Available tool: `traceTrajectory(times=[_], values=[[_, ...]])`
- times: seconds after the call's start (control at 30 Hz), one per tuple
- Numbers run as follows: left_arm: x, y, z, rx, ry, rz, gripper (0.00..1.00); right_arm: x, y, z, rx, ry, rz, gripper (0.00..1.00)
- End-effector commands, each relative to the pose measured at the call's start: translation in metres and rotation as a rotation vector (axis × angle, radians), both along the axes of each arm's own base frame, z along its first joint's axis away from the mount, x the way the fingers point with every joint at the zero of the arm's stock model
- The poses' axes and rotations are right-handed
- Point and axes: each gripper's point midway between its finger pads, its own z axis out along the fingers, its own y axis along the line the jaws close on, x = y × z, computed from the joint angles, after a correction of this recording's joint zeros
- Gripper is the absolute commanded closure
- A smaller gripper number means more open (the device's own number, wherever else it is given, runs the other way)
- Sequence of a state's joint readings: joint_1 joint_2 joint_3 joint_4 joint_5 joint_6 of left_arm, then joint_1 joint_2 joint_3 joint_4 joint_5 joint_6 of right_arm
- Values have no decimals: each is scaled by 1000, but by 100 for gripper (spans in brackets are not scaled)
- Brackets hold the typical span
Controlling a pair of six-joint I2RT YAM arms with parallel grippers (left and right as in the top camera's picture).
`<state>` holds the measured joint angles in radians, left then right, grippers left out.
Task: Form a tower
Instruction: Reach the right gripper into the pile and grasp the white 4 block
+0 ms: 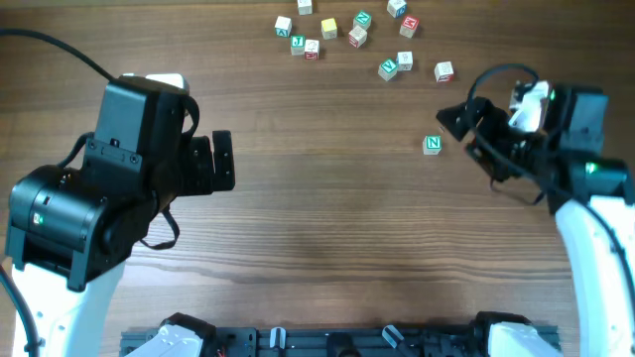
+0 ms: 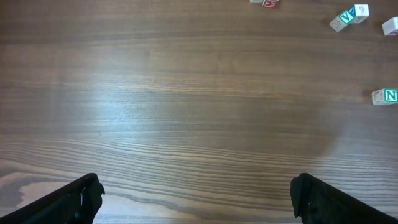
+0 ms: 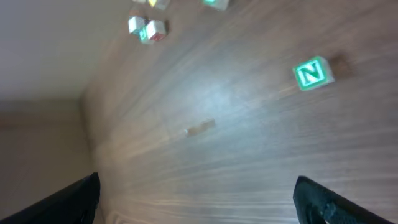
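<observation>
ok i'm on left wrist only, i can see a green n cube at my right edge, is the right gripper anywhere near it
Observer: Yes, the overhead shows the right gripper close beside the N cube, open and not touching it.
Operator: anything stacked on it yet
Observer: No, the right wrist view shows it alone on the table, nothing on top.
Operator: where are the other cubes
Observer: About a dozen loose cubes lie scattered near the table's far edge, beyond it.

N cube (image 3: pixel 313 73) blurred, far cubes (image 1: pixel 358 37) too small to read
</observation>
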<state>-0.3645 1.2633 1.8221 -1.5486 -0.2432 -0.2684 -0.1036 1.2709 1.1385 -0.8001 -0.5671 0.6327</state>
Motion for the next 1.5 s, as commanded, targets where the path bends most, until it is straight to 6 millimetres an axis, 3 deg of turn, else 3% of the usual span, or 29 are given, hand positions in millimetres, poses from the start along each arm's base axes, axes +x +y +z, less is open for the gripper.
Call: traceTrajectory(times=[0.0,0.13,0.27,0.37,0.5,0.57,0.7,0.77,0.87,1.0,1.07,1.17,1.4,1.47], values=[[0,4,-1,7,-1,21,0,31,-23,29,-118,11,-96,0],[0,4,-1,7,-1,21,0,62,-22,26,-179,100,-92,1],[0,4,-1,7,-1,21,0,111,-19,-2,-318,122,10,0],[0,4,-1,8,-1,21,0,145,-22,-31,-443,100,64,0],[0,4,-1,7,-1,21,0,189,1,-92,-479,63,158,0],[0,4,-1,7,-1,21,0,206,11,-106,-495,45,185,1],[0,4,-1,7,-1,21,0,242,5,-122,-580,23,152,0],[0,4,-1,8,-1,21,0,260,6,-141,-599,-3,161,0],[0,4,-1,7,-1,21,0,275,14,-164,-609,-42,181,0],[0,4,-1,7,-1,21,0,286,33,-174,-644,-99,212,0],[0,4,-1,7,-1,21,0,287,42,-185,-648,-101,223,0],[0,4,-1,7,-1,21,0,284,39,-199,-649,-59,193,2],[0,4,-1,7,-1,21,0,272,28,-209,-692,18,172,32],[0,4,-1,7,-1,21,0,267,27,-211,-687,40,169,46]])
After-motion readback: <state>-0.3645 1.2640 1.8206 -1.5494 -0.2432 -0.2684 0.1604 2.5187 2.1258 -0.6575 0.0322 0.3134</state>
